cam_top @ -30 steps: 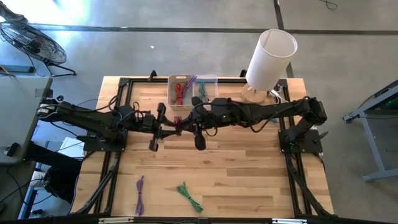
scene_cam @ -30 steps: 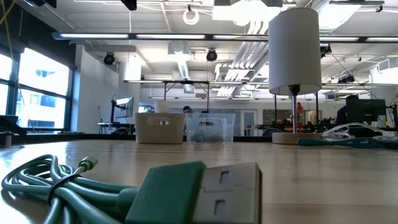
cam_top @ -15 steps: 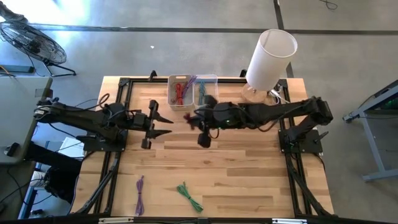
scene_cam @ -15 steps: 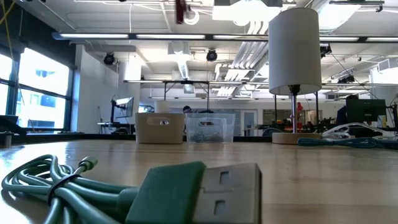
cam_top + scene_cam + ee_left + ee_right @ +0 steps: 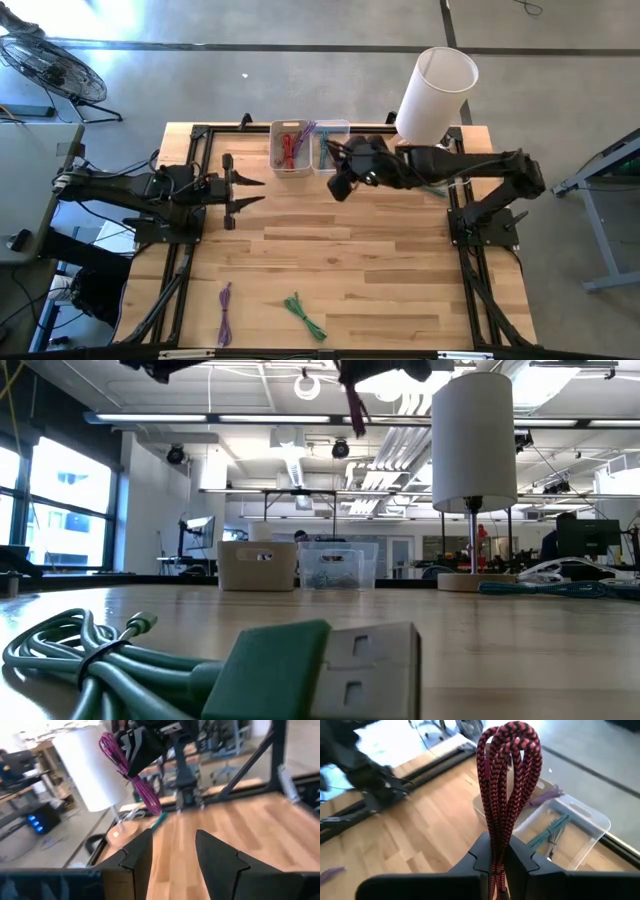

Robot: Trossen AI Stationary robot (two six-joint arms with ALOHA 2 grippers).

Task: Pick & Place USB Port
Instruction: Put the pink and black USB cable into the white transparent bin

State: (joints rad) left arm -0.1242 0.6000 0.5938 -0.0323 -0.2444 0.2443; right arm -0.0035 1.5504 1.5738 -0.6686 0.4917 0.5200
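Right gripper (image 5: 341, 186) at upper centre of the high view, just beside the clear bin (image 5: 331, 147), clamped on a red-black cable bundle (image 5: 506, 790). Left gripper (image 5: 240, 191) at middle left, fingers apart, holding nothing.

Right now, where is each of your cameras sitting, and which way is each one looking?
High view: above the table, looking straight down; both arms show.
Low view: at table-top height, looking level past the green cable into the room; arms' undersides show at the top.
Left wrist view: on the left arm, looking past its open left gripper toward the right arm.
Right wrist view: on the right arm; the right gripper clamps the red cable above the bins.
Shared: both wrist views show the red cable; high and low both show the lamp.
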